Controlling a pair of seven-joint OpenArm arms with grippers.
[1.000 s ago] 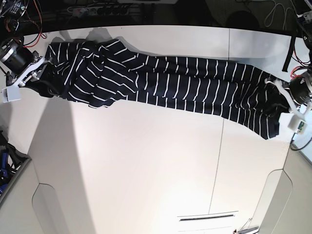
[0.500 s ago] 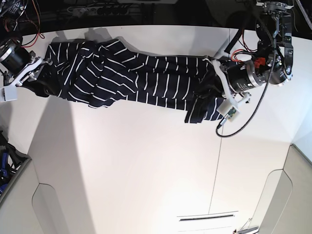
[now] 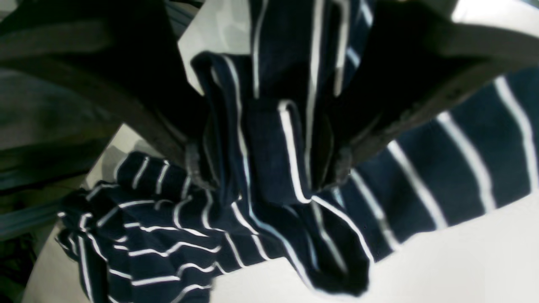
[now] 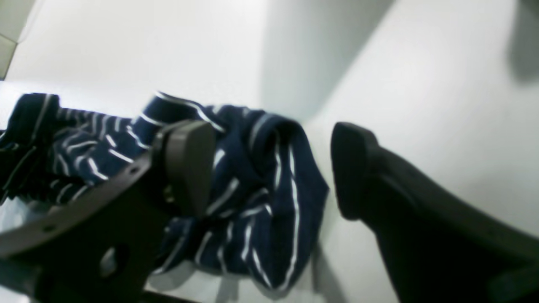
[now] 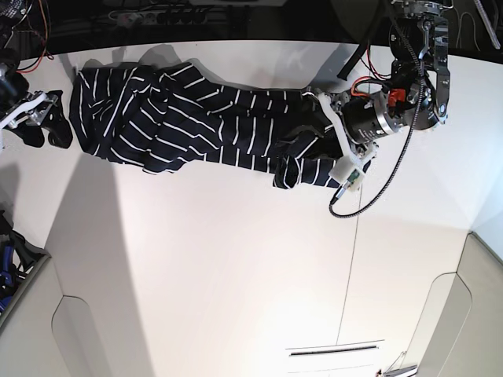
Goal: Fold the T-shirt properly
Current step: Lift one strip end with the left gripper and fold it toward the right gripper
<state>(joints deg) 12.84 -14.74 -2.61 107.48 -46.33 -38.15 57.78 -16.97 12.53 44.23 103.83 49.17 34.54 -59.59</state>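
Observation:
The T-shirt [image 5: 196,126], dark navy with thin white stripes, lies bunched in a long band across the far side of the table. Its right end is doubled back over itself. My left gripper [image 5: 314,129] sits at that doubled end. In the left wrist view its fingers [image 3: 189,160] stand spread, with a loose fold of the T-shirt [image 3: 273,155] between them and a dark gap beside one finger. My right gripper [image 5: 59,119] is just off the shirt's left edge. In the right wrist view it [image 4: 271,168] gapes wide open above crumpled T-shirt fabric [image 4: 261,202], holding nothing.
The white table [image 5: 236,275] has a seam running down its right part and a narrow slot [image 5: 334,351] near the front edge. A power strip [image 5: 157,14] and cables lie along the dark back edge. Blue-handled gear [image 5: 6,263] sits at the far left.
The left gripper has carried the shirt's right end further left over the body and spread its fingers. The right gripper has let go of the left end and drawn back to the left.

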